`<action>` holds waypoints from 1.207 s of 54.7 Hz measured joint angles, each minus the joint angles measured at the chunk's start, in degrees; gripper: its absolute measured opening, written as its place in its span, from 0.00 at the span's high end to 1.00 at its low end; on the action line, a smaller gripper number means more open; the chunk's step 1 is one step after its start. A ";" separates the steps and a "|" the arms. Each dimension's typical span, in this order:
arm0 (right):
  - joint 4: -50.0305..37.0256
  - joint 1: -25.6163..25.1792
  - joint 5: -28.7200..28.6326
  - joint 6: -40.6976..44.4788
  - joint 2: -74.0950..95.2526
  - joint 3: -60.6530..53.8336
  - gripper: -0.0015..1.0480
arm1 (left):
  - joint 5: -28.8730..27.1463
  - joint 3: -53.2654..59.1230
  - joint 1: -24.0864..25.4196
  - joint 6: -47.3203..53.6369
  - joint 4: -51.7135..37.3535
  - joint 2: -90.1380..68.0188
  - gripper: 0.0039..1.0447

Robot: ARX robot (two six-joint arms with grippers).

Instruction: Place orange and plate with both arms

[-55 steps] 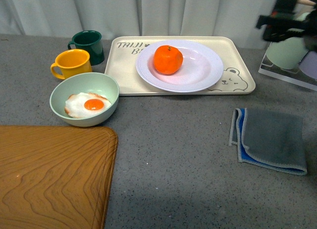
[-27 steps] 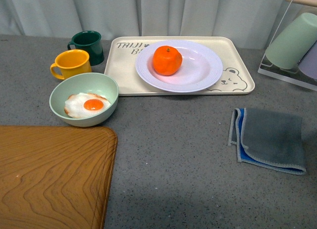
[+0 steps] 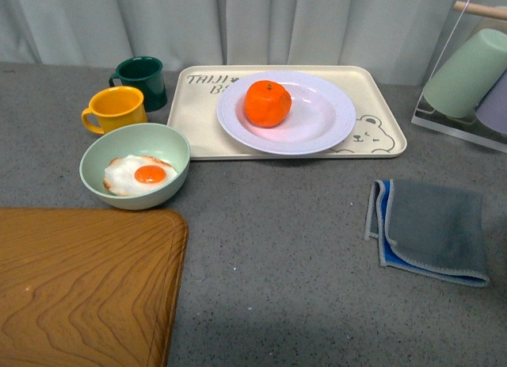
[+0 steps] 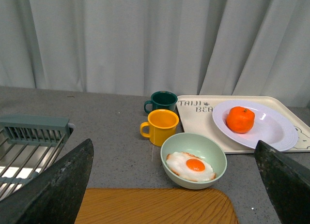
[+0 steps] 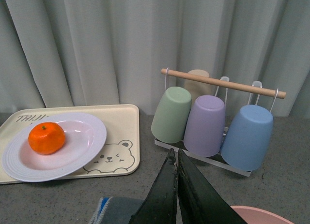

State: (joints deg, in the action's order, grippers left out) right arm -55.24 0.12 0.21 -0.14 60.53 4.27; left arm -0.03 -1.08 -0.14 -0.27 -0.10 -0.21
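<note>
The orange (image 3: pixel 268 103) lies on the white ridged plate (image 3: pixel 317 133), which stands on the cream bear tray (image 3: pixel 380 141) at the back of the table. Both also show in the left wrist view, the orange (image 4: pixel 240 119) on the plate (image 4: pixel 276 134), and in the right wrist view, the orange (image 5: pixel 46 138) on the plate (image 5: pixel 82 151). Neither arm shows in the front view. My left gripper (image 4: pixel 179 185) is open and empty, pulled back, high over the wooden board. My right gripper (image 5: pixel 176 156) is shut and empty, held above the grey cloth, far from the plate.
A pale green bowl with a fried egg (image 3: pixel 136 173), a yellow mug (image 3: pixel 116 108) and a dark green mug (image 3: pixel 142 75) stand left of the tray. A wooden board (image 3: pixel 79 288) fills the front left. A grey cloth (image 3: pixel 432 228) lies right. A cup rack (image 5: pixel 218 117) stands back right; a dish rack (image 4: pixel 29 146) far left.
The right arm, seen about two seconds ago at the upper right of the front view, has left that view. The view has shifted slightly. The orange and plate have not moved.
</note>
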 joint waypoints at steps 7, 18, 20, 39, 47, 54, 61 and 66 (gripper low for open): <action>3.89 0.02 -0.09 0.00 -5.29 -1.25 0.99 | 0.00 0.00 0.00 0.00 0.00 0.00 0.06; 13.59 0.02 -0.11 0.00 -17.20 -3.37 0.99 | 0.00 0.00 0.00 0.00 0.00 0.00 0.06; 15.39 0.00 -0.09 -0.02 -19.23 -3.52 0.99 | 0.00 0.00 0.00 0.00 0.00 0.00 0.06; 27.56 0.00 -0.11 0.00 -32.61 -3.98 0.99 | 0.00 0.00 0.00 0.00 0.00 0.00 0.06; 31.85 0.02 -0.11 0.00 -37.18 -3.98 0.99 | 0.00 0.00 0.00 0.00 0.00 0.00 0.06; 35.15 0.00 -0.11 0.00 -40.52 -3.98 0.99 | 0.00 0.00 0.00 0.00 0.00 0.00 0.06; 39.01 0.00 -0.11 0.00 -44.50 -3.98 0.99 | 0.00 0.00 0.00 0.00 0.00 0.00 0.06; 40.85 0.00 -0.11 -0.02 -46.34 -3.98 0.99 | 0.00 0.00 0.00 0.00 0.00 0.00 0.06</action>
State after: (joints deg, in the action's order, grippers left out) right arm -14.39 0.12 0.10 -0.16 14.20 0.30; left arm -0.03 -1.08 -0.14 -0.27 -0.10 -0.21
